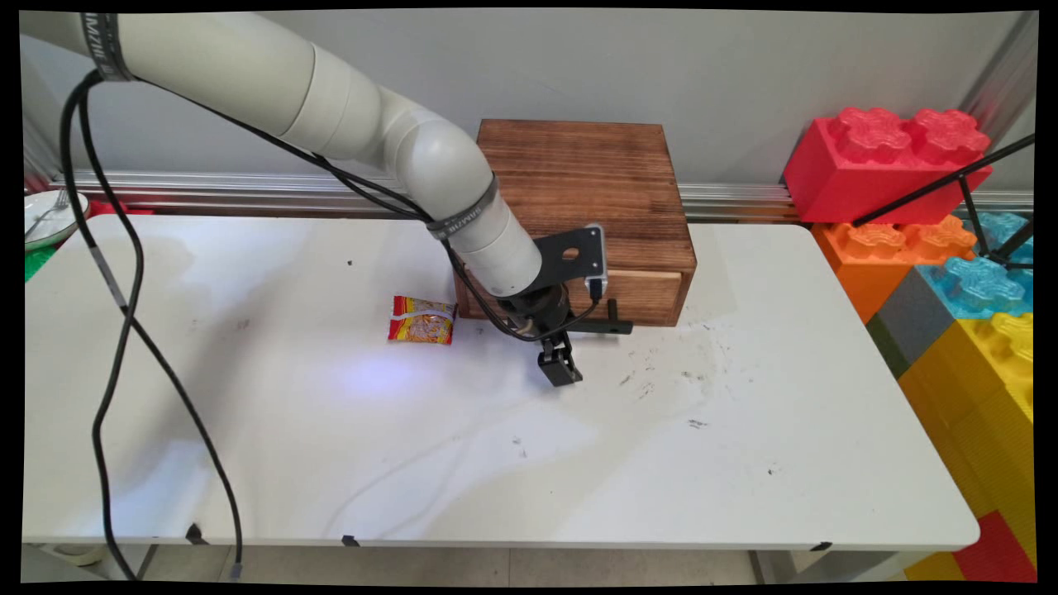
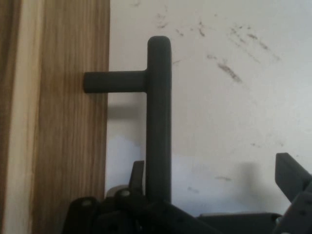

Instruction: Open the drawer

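A dark wooden box stands at the table's back middle, with a drawer low in its front. The drawer's black bar handle sticks out on a short post. My gripper is low over the table just in front of the drawer and is open. In the hand view the handle bar runs between the two fingers, close against the left finger, while the right finger stands well clear. A red and yellow snack packet lies flat on the table left of the box.
Large toy bricks in red, orange, blue and yellow are stacked off the table's right end. A bowl sits at the far left edge. Black cables hang from the arm over the table's left side. The table shows dark scuff marks near the box.
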`<action>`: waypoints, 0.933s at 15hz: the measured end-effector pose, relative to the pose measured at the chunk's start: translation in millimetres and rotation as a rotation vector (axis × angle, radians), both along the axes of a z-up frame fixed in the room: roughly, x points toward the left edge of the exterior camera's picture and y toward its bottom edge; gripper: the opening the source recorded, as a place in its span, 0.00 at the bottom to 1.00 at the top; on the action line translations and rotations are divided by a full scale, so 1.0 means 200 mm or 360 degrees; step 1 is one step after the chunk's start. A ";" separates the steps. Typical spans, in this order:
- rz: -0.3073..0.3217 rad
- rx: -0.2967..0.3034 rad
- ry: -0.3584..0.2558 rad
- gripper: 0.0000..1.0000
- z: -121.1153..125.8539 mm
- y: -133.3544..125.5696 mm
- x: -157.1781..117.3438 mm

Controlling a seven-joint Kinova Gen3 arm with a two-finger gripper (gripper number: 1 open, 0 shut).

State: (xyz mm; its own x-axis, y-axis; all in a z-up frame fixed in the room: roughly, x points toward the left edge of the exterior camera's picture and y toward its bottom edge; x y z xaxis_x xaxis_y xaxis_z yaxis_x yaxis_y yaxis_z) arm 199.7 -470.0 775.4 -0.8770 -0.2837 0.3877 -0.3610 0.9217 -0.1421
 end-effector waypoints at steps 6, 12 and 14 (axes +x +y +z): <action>-0.0022 0.0018 0.0012 1.00 -0.01 0.09 -0.04; -0.0054 0.0043 0.0027 1.00 -0.02 0.20 -0.08; -0.0071 0.0051 0.0034 1.00 -0.03 0.26 -0.10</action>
State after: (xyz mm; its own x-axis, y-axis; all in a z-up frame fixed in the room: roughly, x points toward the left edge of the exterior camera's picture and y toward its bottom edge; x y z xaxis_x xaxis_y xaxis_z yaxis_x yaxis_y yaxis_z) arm 179.9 -418.9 770.4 -0.8807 -0.2573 0.3976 -0.3222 0.9409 -0.1048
